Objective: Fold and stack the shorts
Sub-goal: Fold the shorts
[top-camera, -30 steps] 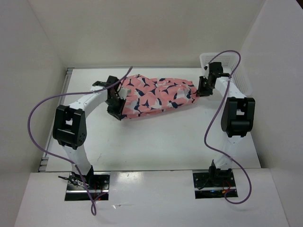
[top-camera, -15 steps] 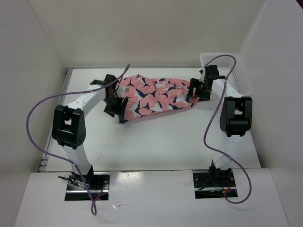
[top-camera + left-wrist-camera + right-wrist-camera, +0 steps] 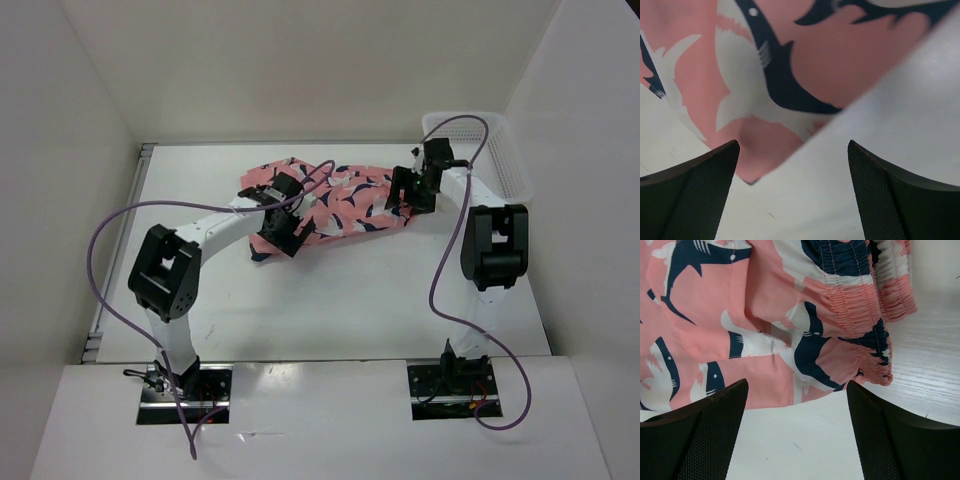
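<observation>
So the shorts (image 3: 340, 198) are laid out flat on the table (image 3: 330, 300), long axis running roughly side to side, stretched between the two tools. The white basket (image 3: 505, 160) is parked off past the right arm, well apart from the cloth.

The left gripper (image 3: 284, 228) is seen with its jaws spread wide and nothing pinched. In its wrist view a pointed corner of the cloth is caught right in the gap between the fingers (image 3: 695, 195), with the rest of the fabric spreading ahead of the tool and off to one side. Bare table is seen on the other side.

The right gripper (image 3: 411, 190) is spread wide too, nothing held. From its wrist view the near edge of the cloth lies just ahead of the fingertips, and the gathered elastic waistband (image 3: 875, 315) sits ahead and to one side.

So each end of the long axis is covered by its own arm, and neither is clearly nearer. Best guess: whatever fold gets done next hinges on that corner under the left tool being picked up and carried along the length toward the waistband end.
</observation>
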You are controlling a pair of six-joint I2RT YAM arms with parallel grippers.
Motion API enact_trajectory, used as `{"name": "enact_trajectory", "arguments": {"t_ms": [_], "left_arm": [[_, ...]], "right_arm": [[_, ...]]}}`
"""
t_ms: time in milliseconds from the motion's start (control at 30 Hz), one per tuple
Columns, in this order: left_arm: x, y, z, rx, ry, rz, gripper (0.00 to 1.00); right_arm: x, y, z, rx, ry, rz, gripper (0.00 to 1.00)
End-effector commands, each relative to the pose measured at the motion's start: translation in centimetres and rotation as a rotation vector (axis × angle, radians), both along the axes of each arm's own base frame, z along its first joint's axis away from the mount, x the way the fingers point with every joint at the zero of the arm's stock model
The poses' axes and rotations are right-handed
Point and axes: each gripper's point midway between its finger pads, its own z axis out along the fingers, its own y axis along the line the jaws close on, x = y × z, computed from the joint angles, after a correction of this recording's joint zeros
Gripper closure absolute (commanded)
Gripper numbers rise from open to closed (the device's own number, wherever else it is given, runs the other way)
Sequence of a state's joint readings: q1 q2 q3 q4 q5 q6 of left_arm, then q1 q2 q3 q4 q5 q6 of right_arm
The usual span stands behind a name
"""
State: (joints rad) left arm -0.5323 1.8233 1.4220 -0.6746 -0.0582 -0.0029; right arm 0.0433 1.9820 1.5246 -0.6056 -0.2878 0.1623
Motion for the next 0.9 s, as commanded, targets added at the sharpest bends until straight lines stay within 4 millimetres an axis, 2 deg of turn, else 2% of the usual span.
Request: {"name": "enact_trajectory", "arguments": {"t_ms": [0, 67, 167, 200, 233, 300, 333, 400, 433, 467, 500, 567, 600, 667, 733, 767, 800, 833, 867], "left_arm": [[4.9, 1.8, -1.3, 0.080, -0.171, 0.101, 0.04], [5.7, 2.2, -2.2, 0.113, -0.188, 0.121, 0.04], [6.2, 1.4, -2.7, 0.104, -0.200, 0.113, 0.03], [5.3, 1.4, -4.3, 0.122, -0.172, 0.099, 0.03], [4.4, 1.1, -5.4, 0.139, -0.146, 0.081, 0.03], [2.9, 0.8, -6.7, 0.140, -0.104, 0.051, 0.03], [1.4, 0.9, -8.1, 0.155, -0.062, 0.030, 0.03], [0.4, 0.9, -9.3, 0.150, -0.020, 0.016, 0.06], [0.4, 0.9, -9.3, 0.150, -0.019, 0.016, 0.10], [-0.5, 1.3, -10.3, 0.162, 0.020, 0.008, 0.27], [-0.5, 1.3, -10.3, 0.163, 0.020, 0.008, 0.35], [-0.4, 1.5, -10.3, 0.155, 0.025, 0.016, 0.48], [-0.6, 1.9, -10.4, 0.174, 0.031, 0.020, 0.57], [-2.0, 2.8, -10.0, 0.188, 0.052, 0.018, 0.68], [-4.3, 4.6, -10.4, 0.214, 0.094, 0.024, 0.75], [-4.8, 5.0, -9.6, 0.208, 0.085, 0.025, 0.75], [-5.3, 5.7, -9.5, 0.210, 0.090, 0.035, 0.75], [-6.9, 6.6, -10.0, 0.230, 0.122, 0.033, 0.75], [-7.4, 7.2, -9.4, 0.227, 0.120, 0.042, 0.75]], "right_arm": [[0.7, 0.4, 4.2, 0.006, -0.118, 0.018, 0.16], [0.7, 0.4, 4.8, 0.006, -0.131, 0.018, 0.16], [0.4, 0.4, 5.4, 0.007, -0.142, 0.018, 0.16], [0.2, 0.3, 5.0, 0.006, -0.132, 0.018, 0.16], [0.2, 0.3, 5.5, 0.007, -0.142, 0.018, 0.16], [0.0, 0.1, 5.1, -0.007, -0.136, 0.019, 0.16], [0.0, 0.1, 5.1, -0.007, -0.136, 0.019, 0.16], [0.0, 0.0, 5.0, -0.015, -0.137, 0.014, 0.16], [0.2, 0.0, 5.1, -0.015, -0.146, 0.014, 0.16], [0.4, 0.0, 5.5, -0.014, -0.155, 0.014, 0.16], [0.4, 0.0, 5.5, -0.014, -0.155, 0.014, 0.16], [0.4, 0.0, 5.5, -0.014, -0.155, 0.014, 0.16], [0.5, -0.2, 5.4, -0.024, -0.155, 0.008, 0.16], [0.5, -0.4, 5.9, -0.033, -0.168, 0.001, 0.16], [0.5, -0.5, 7.0, -0.034, -0.190, -0.012, 0.16], [-0.1, -0.5, 6.1, -0.029, -0.162, -0.021, 0.16], [-0.4, -0.5, 6.3, -0.029, -0.167, -0.021, 0.16], [-0.7, -0.5, 6.2, -0.030, -0.161, -0.021, 0.16], [-1.6, 0.0, 5.4, -0.030, -0.139, -0.008, 0.16]]}}
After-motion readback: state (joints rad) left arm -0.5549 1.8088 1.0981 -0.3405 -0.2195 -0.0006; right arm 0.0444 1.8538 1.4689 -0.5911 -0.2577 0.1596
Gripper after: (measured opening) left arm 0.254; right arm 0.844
